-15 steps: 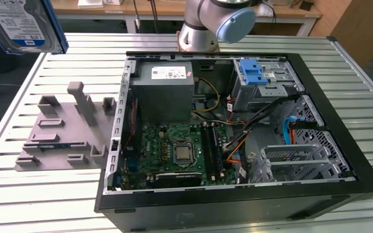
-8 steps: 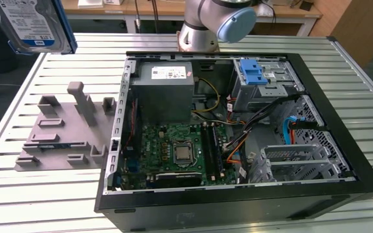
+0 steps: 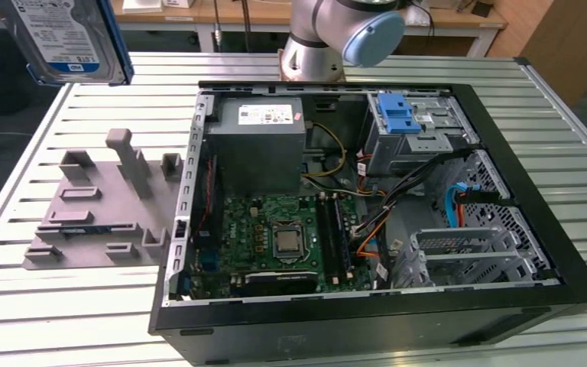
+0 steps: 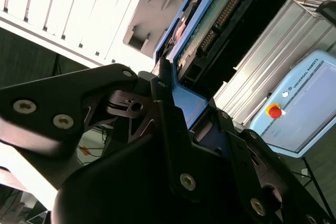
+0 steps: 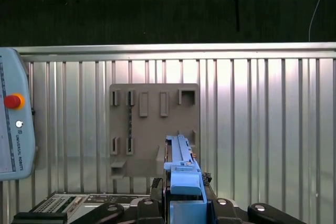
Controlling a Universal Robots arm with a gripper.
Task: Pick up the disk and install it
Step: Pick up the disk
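Table (image 3: pixel 59 306) slats carry what you see. The open case (image 3: pixel 375 332) takes up the exterior view's right, and the grey rack (image 3: pixel 95 206) lies just beside it on that view's left. Your arm (image 3: pixel 335 34) rises behind the case. The disk (image 3: pixel 64 38) hangs up off the table at that view's upper left, well apart from the case. In the first wrist view your gripper (image 5: pixel 185 198) is clamped on the disk's blue handle, with the rack beyond it.

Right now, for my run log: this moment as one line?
pincer: shut on disk | disk: aloft, outside the computer case | install: not done
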